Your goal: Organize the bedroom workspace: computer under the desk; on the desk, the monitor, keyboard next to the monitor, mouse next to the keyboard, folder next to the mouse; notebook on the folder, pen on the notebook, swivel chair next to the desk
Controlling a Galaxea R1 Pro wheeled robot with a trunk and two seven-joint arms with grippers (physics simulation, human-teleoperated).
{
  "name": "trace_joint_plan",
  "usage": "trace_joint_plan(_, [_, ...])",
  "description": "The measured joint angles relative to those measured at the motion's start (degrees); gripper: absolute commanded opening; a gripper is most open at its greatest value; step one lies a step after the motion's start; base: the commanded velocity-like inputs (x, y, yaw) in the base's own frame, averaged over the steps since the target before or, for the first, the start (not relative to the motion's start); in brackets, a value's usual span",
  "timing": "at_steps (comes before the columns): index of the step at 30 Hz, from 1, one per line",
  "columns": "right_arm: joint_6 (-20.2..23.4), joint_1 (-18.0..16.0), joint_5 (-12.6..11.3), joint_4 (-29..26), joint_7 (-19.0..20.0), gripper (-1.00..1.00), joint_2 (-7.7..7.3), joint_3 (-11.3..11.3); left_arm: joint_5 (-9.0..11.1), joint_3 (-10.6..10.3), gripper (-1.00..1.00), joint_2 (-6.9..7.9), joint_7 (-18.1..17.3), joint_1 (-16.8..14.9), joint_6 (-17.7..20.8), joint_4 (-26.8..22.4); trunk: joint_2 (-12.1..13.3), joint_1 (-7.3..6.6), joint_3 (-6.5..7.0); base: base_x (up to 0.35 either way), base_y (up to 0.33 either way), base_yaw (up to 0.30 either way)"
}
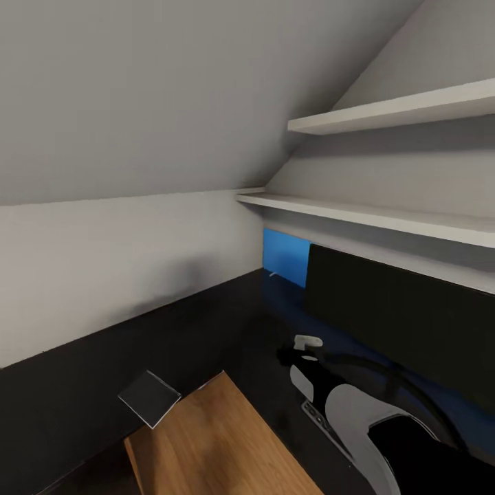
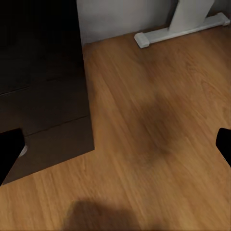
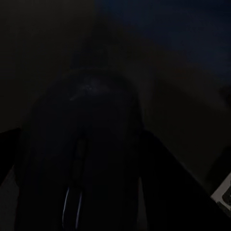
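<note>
The right hand (image 1: pixel 292 355) holds the mouse (image 3: pixel 82 154) above the worktop (image 1: pixel 227 323); released too near the monitor (image 1: pixel 399 330) beside it, it could strike the screen.

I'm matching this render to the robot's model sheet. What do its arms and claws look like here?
In the head view the right arm has a glossy white shell over a black lower segment, with a small pale block near the wrist. Its claw is black. In the left wrist view, the left claw shows as two plain black fingertips. No markings are visible.
</note>
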Motion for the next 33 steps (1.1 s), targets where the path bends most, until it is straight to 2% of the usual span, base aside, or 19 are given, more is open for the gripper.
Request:
trace_joint_plan(3, [0.7, 0.0, -0.1, 0.1, -0.2, -1.00, -0.08, 0.0, -0.1, 0.0, 1.00, -0.04, 0.0, 0.0, 0.0, 0.0, 0.0, 0.02, 0.00, 0.089, 0.000, 0.000])
trace_joint_plan(7, [4.4, 0.0, -0.2, 0.1, -0.4, -1.00, -0.29, -0.1, -0.1, -0.1, 1.00, -0.06, -0.1, 0.0, 0.0, -0.2, 0.0, 0.02, 0.00, 0.023, 0.000, 0.000])
trace_joint_plan(12, [6.0, 0.0, -0.1, 0.0, -0.4, -1.00, -0.46, -0.1, 0.2, 0.0, 1.00, -0.06, -0.2, 0.0, 0.0, -1.7, 0.0, 0.02, 0.00, 0.005, 0.000, 0.000])
trace_joint_plan(17, [7.0, 0.0, 0.0, 0.0, -0.4, -1.00, -0.59, -0.1, 0.3, 0.1, 1.00, -0.13, -0.2, 0.3, -0.5, -2.3, -2.0, 1.12, -0.89, 0.000, 0.000, 0.000])
trace_joint_plan(19, [7.0, 0.0, 0.0, 0.0, -0.4, -1.00, -0.71, -0.1, 0.3, 0.1, 1.00, -0.15, -0.2, 1.2, -2.2, -3.0, -2.8, 1.56, -1.25, 0.000, 0.000, 0.000])
trace_joint_plan(20, [7.0, 0.0, 0.0, 0.0, -0.5, -1.00, -0.84, -0.1, 0.3, 0.1, 1.00, -0.22, -0.1, 5.1, -4.9, -7.8, -3.2, 1.77, -1.44, 0.000, 0.000, 0.000])
trace_joint_plan(22, [7.0, 0.0, 0.0, 0.0, -0.5, -1.00, -0.81, 0.0, 0.2, 0.1, 1.00, -0.25, -0.2, 6.6, -5.3, -9.7, -4.0, 2.21, -1.79, 0.000, 0.000, 0.000])
trace_joint_plan(33, [6.9, 0.0, 0.0, 0.0, -0.5, -1.00, -0.88, -0.1, 0.3, 0.1, 1.00, -0.25, -0.3, 7.7, -5.4, -11.2, -8.4, 4.63, -3.77, 0.000, 0.000, 0.000])
